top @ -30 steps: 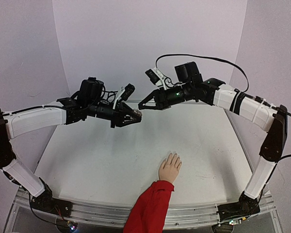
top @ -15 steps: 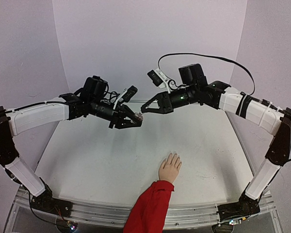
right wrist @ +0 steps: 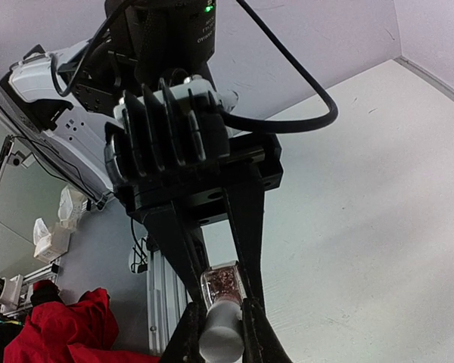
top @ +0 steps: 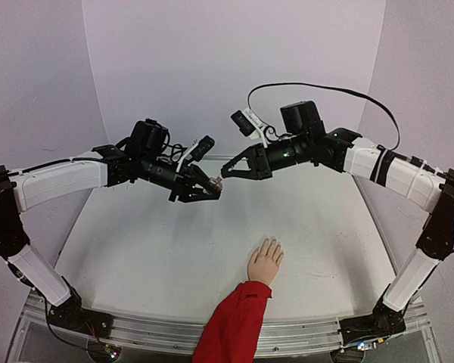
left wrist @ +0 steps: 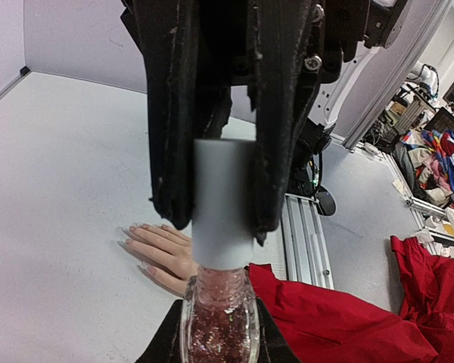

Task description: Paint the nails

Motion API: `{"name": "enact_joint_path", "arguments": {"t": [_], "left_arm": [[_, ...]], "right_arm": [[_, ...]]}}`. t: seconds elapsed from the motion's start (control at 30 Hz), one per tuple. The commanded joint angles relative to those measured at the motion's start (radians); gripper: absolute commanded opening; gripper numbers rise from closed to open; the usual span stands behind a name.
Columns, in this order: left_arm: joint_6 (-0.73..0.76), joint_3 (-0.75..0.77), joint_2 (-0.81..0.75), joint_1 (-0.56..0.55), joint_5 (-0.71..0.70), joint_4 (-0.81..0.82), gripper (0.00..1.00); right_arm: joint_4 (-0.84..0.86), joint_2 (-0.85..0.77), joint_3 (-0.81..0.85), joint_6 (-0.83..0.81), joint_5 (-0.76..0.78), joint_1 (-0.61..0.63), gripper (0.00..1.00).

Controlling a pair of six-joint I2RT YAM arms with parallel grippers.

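White cap [left wrist: 222,204] pinched by right gripper [top: 225,172], bottle [left wrist: 217,321] clamped in left gripper [top: 213,185]; cap's coming off, nails [left wrist: 130,228] look bare, so all the painting's ahead!

Robotics lab: enclosed white test table [top: 136,249], cluttered desks [left wrist: 439,162] beyond.
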Motion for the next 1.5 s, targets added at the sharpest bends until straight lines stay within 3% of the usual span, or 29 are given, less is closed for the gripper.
{"name": "enact_joint_path", "arguments": {"t": [0.0,1.47], "left_arm": [[0.029,0.046,-0.002,0.002,-0.003,0.011,0.00],[0.035,0.042,0.008,0.002,-0.031,0.011,0.00]], "right_arm": [[0.039,-0.072,-0.012,-0.022,0.002,-0.002,0.00],[0.074,-0.108,-0.051,0.012,-0.001,-0.010,0.00]]}}
